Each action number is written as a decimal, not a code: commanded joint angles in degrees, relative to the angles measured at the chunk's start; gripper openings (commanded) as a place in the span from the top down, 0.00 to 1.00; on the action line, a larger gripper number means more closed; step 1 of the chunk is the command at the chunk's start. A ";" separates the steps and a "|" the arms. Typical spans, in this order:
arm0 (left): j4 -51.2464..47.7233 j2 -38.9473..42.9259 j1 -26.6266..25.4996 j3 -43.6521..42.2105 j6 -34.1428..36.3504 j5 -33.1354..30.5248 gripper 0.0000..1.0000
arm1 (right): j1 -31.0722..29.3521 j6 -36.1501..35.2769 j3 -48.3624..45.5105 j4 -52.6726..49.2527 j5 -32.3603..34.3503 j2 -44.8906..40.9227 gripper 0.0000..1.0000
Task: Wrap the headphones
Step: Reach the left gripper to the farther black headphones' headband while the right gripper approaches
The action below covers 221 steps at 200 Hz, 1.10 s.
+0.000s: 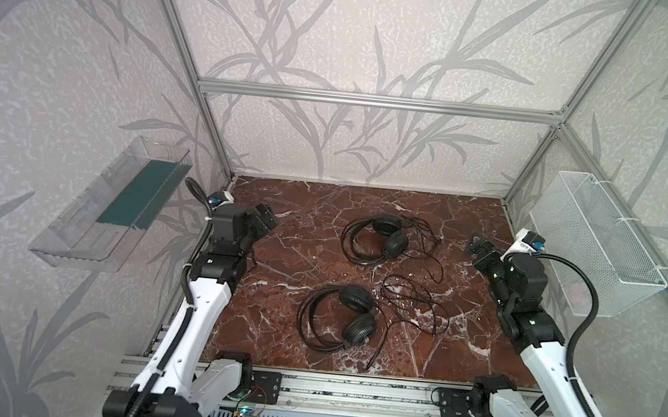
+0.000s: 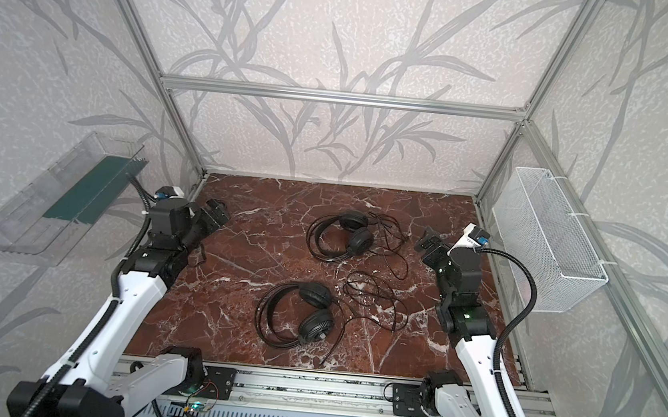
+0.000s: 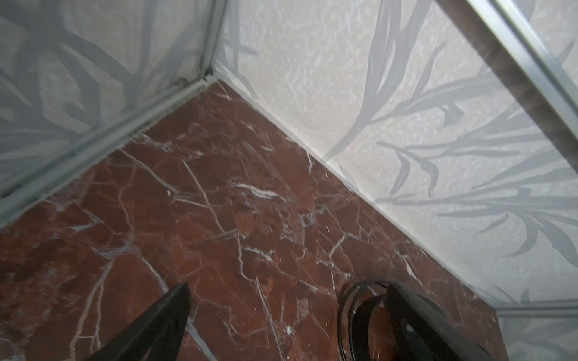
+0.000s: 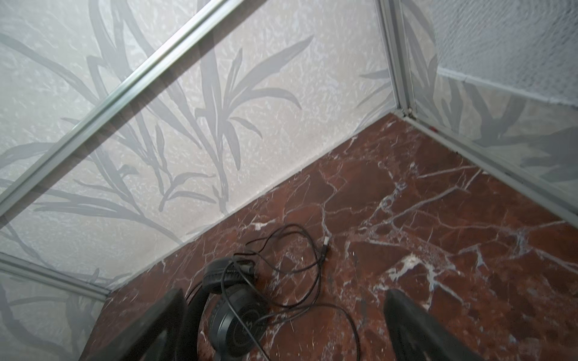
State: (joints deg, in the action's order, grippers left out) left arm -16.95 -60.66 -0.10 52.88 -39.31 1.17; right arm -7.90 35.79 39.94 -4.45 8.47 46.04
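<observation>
Two black headphones lie on the red marble table (image 1: 298, 256). The far headphones (image 1: 377, 239) (image 2: 342, 237) have their thin cable (image 1: 424, 247) spread loosely to the right. The near headphones (image 1: 338, 316) (image 2: 297, 312) have their cable (image 1: 415, 305) looped to the right too. My left gripper (image 1: 269, 216) (image 3: 288, 290) hovers open at the table's left side, with a headband (image 3: 341, 315) showing by one finger. My right gripper (image 1: 475, 244) (image 4: 285, 292) hovers open at the right side, above the far headphones' earcup (image 4: 237, 325) and cable. Neither gripper holds anything.
A clear plastic bin (image 1: 115, 205) hangs on the left wall. On the right wall hangs a white mesh basket (image 1: 595, 251). Aluminium frame posts and patterned walls enclose the table. An aluminium rail (image 1: 348, 390) with both arm bases runs along the front edge.
</observation>
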 commanded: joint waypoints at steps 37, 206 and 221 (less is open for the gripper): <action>-16.25 -20.52 -16.83 15.66 -0.10 3.99 0.01 | -3.26 5.32 0.33 -8.36 -7.60 0.49 0.01; -23.64 -61.74 -24.43 44.76 2.88 3.05 0.01 | -11.61 -0.97 -2.46 -7.78 -5.62 -4.31 0.01; -25.95 -64.58 -23.89 47.81 2.85 2.52 0.02 | -11.70 -1.07 -2.45 -7.40 -6.36 -4.71 0.01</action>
State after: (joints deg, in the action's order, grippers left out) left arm -39.92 -121.45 -24.43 96.12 -37.01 4.80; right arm -19.20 36.62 38.06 -13.96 2.46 42.33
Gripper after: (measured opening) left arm 0.987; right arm 0.991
